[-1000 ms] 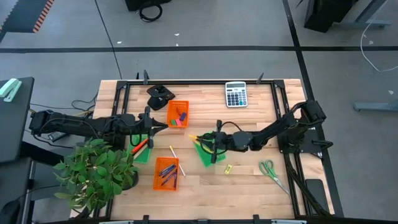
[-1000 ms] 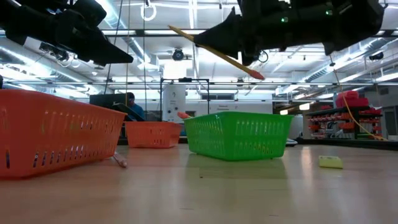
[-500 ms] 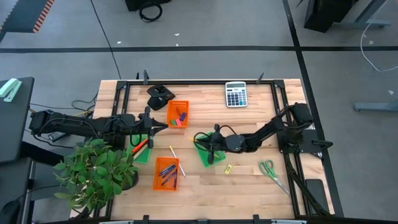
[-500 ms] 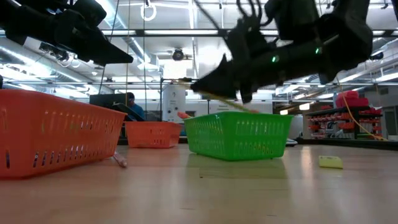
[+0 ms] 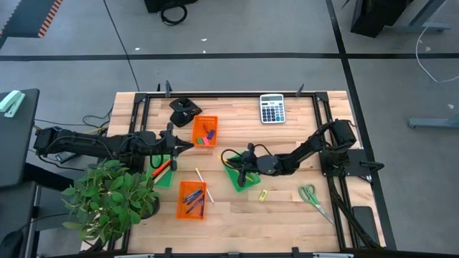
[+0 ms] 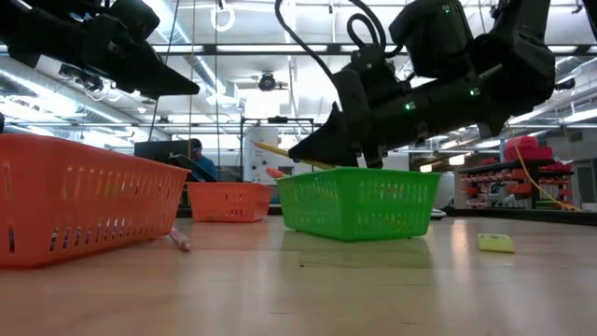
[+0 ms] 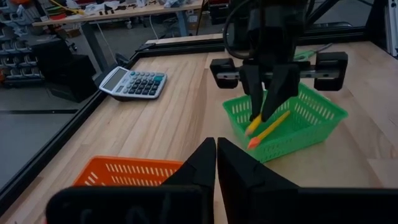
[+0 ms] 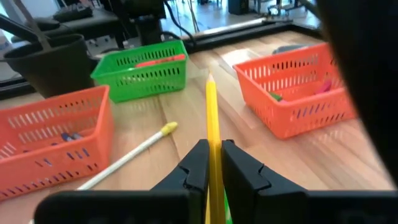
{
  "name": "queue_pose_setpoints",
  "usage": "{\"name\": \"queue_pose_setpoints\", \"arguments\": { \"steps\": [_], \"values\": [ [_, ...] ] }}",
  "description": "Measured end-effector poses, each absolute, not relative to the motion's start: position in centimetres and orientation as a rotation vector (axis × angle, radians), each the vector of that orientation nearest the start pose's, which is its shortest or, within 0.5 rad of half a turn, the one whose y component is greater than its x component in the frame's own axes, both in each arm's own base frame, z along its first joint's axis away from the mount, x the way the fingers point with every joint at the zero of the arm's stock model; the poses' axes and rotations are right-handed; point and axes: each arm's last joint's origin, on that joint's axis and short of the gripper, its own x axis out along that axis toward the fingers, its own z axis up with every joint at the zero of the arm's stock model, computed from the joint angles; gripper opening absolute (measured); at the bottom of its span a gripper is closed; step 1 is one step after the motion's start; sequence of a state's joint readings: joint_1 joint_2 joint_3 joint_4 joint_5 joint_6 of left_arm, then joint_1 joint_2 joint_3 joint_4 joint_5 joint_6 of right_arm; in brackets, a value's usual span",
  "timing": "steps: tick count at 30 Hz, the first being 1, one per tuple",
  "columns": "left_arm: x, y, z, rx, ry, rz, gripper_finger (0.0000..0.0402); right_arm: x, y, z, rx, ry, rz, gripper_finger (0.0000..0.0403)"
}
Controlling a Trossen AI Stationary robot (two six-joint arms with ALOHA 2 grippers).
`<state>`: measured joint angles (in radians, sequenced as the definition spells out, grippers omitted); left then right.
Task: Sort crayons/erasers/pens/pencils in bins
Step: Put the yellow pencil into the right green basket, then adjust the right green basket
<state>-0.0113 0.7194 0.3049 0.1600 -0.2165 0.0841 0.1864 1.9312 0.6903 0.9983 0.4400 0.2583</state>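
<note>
We see a pale wooden desk [image 6: 280, 289] with a smooth, faintly shiny top. The green bin [image 6: 359, 202] and the orange bins [image 6: 79, 198] look like glossy plastic mesh (slotted walls). The yellow pencil [image 8: 212, 134] is smooth painted wood; each tool [image 7: 216, 158] is matt black.

The high view looks straight down on the whole table [image 5: 287, 215]; the low view sits at tabletop height, close to a green bin [image 6: 359, 203] and facing the room. Each wrist view looks forward past its own fingers, and both share that green bin's surroundings with the other views.
</note>
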Motion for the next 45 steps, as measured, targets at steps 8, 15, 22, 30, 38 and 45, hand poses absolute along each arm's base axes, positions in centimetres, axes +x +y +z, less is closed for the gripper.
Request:
{"name": "queue_pose_setpoints", "arguments": {
  "steps": [8,15,22,30,38,45],
  "values": [
    [16.3,0.4,20.9,0.113,0.263,0.193,0.0030,33.6,5.1,11.7,0.207,0.210,-0.279,0.0106],
    [16.3,0.4,20.9,0.118,0.263,0.192,0.0021,33.1,5.8,16.0,0.230,0.118,-0.127,0.0139],
    [16.3,0.4,20.9,0.119,0.263,0.193,0.0026,29.5,9.2,19.4,-0.063,0.493,0.135,0.0128],
    [16.3,0.4,20.9,0.119,0.263,0.192,0.0026,29.2,13.2,20.0,-0.295,0.821,0.069,0.0126],
    [16.3,0.3,20.9,0.121,0.265,0.181,0.0030,32.0,13.4,18.2,-0.307,0.987,0.024,0.0125],
    [16.3,0.2,20.9,0.122,0.264,0.175,0.0036,32.8,12.6,16.6,-0.269,1.049,0.032,0.0125]
  ]
}}
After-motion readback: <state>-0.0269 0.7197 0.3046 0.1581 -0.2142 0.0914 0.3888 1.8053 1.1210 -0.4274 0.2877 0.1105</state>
